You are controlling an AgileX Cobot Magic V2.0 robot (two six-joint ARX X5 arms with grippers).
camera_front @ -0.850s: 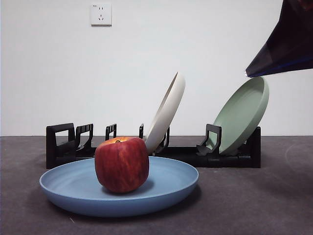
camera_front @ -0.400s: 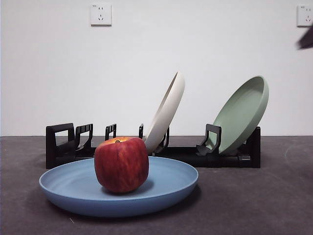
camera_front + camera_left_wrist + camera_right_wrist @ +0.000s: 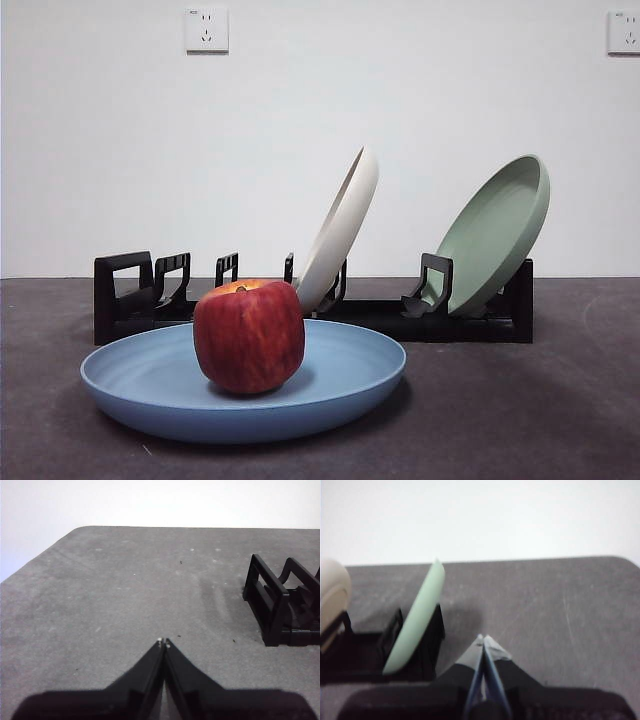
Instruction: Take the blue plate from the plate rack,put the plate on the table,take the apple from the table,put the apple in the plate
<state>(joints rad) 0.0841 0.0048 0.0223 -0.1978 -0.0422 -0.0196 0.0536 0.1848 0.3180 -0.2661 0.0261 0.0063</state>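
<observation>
Both grippers, left gripper point(image 3: 163, 642) and right gripper point(image 3: 482, 639), shut above table point(image 3: 125, 595).

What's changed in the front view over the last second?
The dark arm at the upper right corner pulled up and out of the front view; it is gone now. The red apple stayed in the light-blue plate, and the cream plate and sage-green plate stayed in the black rack.

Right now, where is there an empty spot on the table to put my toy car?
Bare table lies beside the blue plate, in front of the rack's end under the sage-green plate. More shows past the rack's other end in the left wrist view. It is crowded in the middle: the apple fills the blue plate, with the cream-white plate behind it.
</observation>
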